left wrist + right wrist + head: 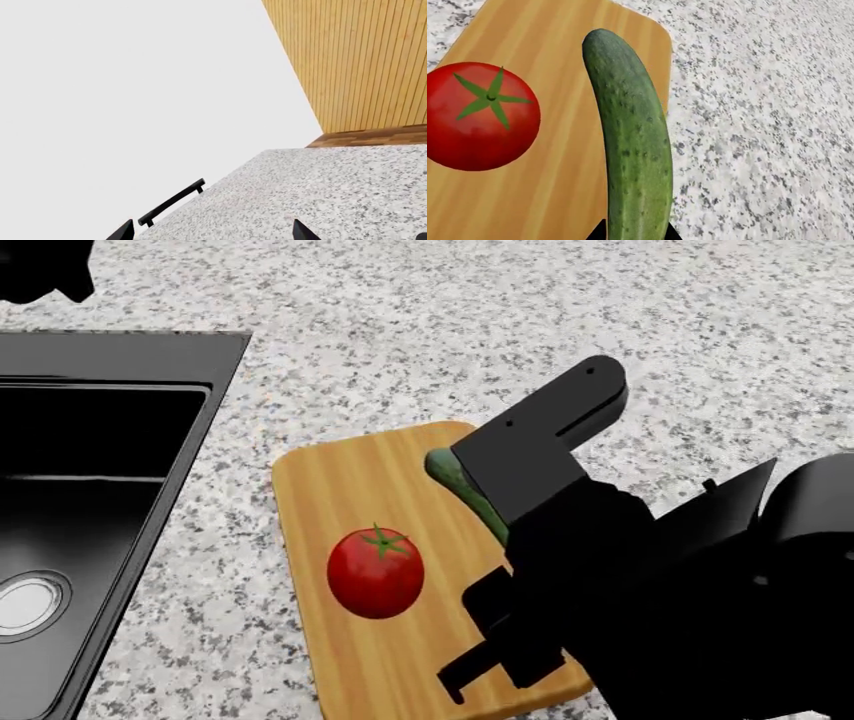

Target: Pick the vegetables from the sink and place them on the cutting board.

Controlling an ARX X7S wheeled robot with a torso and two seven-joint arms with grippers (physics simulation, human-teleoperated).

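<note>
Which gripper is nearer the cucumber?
Right. The right gripper holds the cucumber above the cutting board; the left gripper is over bare countertop, away from it.

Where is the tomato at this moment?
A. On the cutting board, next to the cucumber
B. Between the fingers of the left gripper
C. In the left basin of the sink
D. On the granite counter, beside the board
A: the head view shows the tomato resting on the cutting board, and the right wrist view shows it beside the cucumber, with a strip of bare wood between them.
</note>
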